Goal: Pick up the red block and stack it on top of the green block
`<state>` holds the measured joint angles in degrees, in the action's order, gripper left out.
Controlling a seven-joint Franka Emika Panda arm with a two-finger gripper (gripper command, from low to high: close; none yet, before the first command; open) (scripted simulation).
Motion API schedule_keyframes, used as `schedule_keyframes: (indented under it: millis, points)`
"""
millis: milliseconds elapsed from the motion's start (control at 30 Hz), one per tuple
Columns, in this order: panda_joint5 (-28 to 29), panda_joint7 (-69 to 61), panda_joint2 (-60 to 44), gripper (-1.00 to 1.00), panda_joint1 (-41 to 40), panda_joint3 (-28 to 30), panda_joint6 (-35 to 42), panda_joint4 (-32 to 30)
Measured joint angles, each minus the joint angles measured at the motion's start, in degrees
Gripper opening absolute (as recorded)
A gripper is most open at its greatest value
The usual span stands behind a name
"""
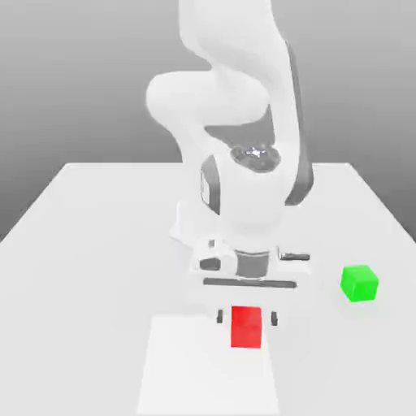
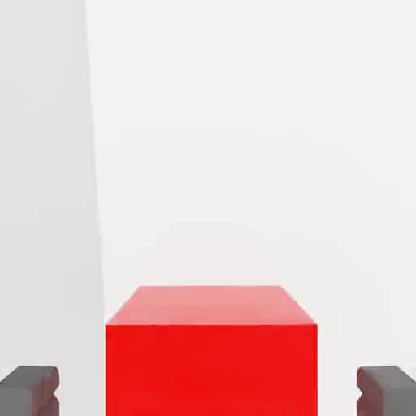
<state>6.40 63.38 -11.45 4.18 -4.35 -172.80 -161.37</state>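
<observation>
The jaws are standing astride the red block [image 1: 247, 327], one dark finger on either side of it, each finger standing a little apart from the cube's side faces rather than pressing on them, so the gap is narrow but not closed on anything. In the hand view the gripper [image 2: 210, 390] is framing the block, with a grey fingertip [image 2: 31, 388] showing at each lower corner and a sliver of white between each tip and the red face.

The arm [image 1: 240, 122] is bulking large in the exterior view, a smooth white body with dark grey bands at its joints, bending down over the middle of the worktop [image 1: 89, 236]. The worktop is lying flat, white and plain, with a paler rectangular patch [image 1: 179, 366] under and in front of the gripper.

The red block is sitting on that patch, a small smooth cube with plain faces. The green block [image 1: 359, 283], a cube of like size and finish, is resting on the worktop well apart, toward the exterior view's right.
</observation>
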Motion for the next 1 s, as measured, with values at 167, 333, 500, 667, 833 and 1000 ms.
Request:
schedule_keyframes:
  millis: [167,333,500,667,833,1000]
  points:
    - [0.33,0.27,-0.43,-1.00,0.25,0.30,-0.40,0.06]
    - [-5.09,-3.62,8.42,-1.00,-0.89,-2.31,7.08,-1.21]
    - [-8.33,-10.07,15.14,-1.00,6.02,-4.92,13.24,-1.70]
    - [-10.89,-20.67,17.92,-1.00,15.84,-10.58,16.60,-0.94]
    - [-13.51,-31.23,20.24,-1.00,26.35,-16.79,19.60,-0.20]
    - [-7.74,-29.04,15.29,-1.00,26.60,-18.63,15.61,0.39]
